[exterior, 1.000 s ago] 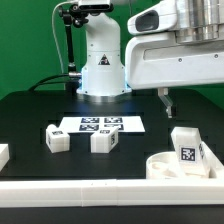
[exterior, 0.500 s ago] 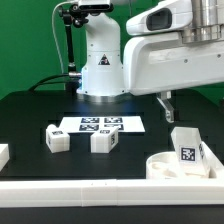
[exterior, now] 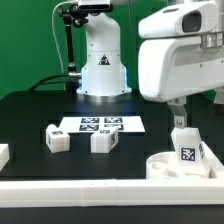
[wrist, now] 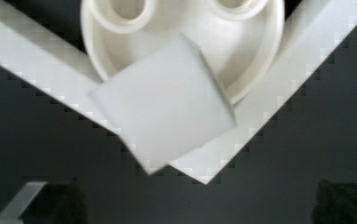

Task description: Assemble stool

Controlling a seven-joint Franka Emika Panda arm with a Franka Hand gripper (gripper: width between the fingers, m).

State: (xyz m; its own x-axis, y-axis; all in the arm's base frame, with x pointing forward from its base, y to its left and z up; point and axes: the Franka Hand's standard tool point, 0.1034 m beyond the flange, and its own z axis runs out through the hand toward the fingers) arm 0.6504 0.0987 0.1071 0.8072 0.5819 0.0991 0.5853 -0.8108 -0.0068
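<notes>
turning almost on the spot, the end effector (exterior: pixel 179 116) now hangs just above the leg (exterior: pixel 187 148) resting on the seat (exterior: pixel 160 166) near the bench (exterior: pixel 30 110) corner, jaws wide apart and empty, probably lining up a grasp.

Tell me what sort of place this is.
Probably a robotics lab test bench: a white robot arm stands on a black tabletop edged by a long white border rail, with the flat white marker board and a small white blocky plastic leg bearing a black-and-white square tag.
</notes>
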